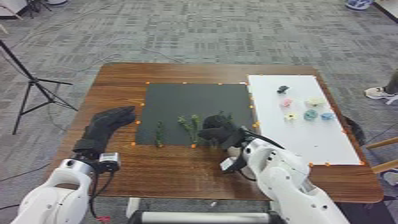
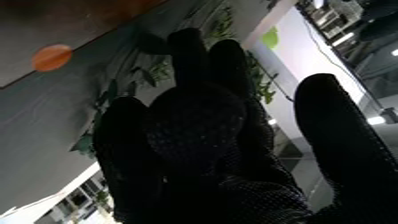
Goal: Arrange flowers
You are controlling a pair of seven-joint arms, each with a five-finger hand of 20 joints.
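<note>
In the head view the right hand (image 1: 219, 129) is over the lower right part of the dark mat (image 1: 169, 107), with green stems partly hidden beneath and behind it. Other green stems (image 1: 190, 125) lie just to its left, and a single stem (image 1: 160, 134) lies farther left. The left hand (image 1: 111, 119) hovers over the wood left of the mat, its fingers relaxed. Flower heads, among them a pink one (image 1: 286, 102) and a blue one (image 1: 310, 115), sit on the white board. In the right wrist view, leafy stems (image 2: 158, 70) show behind the fingers of the right hand (image 2: 195, 125), which are curled.
The white board (image 1: 311, 145) covers the table's right side, with a small dark object (image 1: 282, 89) near its far end. Orange dots mark the edges of mat and board. A black tripod (image 1: 33, 80) stands on the floor at the left.
</note>
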